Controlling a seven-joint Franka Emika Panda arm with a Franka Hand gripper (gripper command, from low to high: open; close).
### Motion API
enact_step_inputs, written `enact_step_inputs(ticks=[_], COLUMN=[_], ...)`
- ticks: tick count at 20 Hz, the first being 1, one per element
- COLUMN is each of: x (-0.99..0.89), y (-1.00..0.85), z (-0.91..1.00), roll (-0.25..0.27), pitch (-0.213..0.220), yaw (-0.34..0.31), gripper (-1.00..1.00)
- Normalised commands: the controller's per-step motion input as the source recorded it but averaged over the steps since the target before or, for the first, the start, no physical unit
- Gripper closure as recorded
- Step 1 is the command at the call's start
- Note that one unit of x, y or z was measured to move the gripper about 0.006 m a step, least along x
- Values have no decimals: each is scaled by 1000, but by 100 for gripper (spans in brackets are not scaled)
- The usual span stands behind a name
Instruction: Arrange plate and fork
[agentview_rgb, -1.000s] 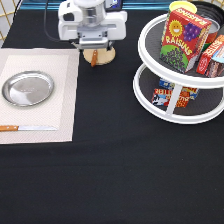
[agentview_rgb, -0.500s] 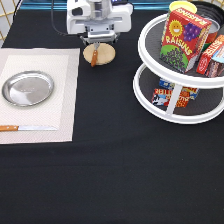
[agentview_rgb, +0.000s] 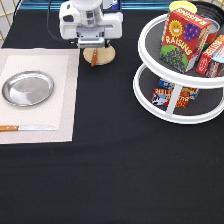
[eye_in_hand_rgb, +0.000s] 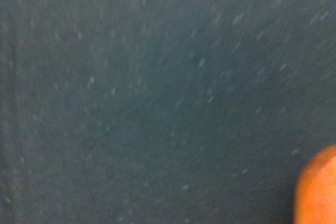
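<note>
In the exterior view, the gripper hangs near the top over the wooden disc, right above the fork, and it is open. The plate sits on the mat at the left, with the knife below it. In the wrist view there is dark cloth and an orange edge.
</note>
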Motion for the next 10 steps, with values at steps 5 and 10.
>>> enact_step_inputs(ticks=[5, 10], x=[-159, -238], y=[75, -39], z=[-170, -125], roll=[0, 0], pitch=[25, 20], yaw=[1, -22], gripper=[-100, -100])
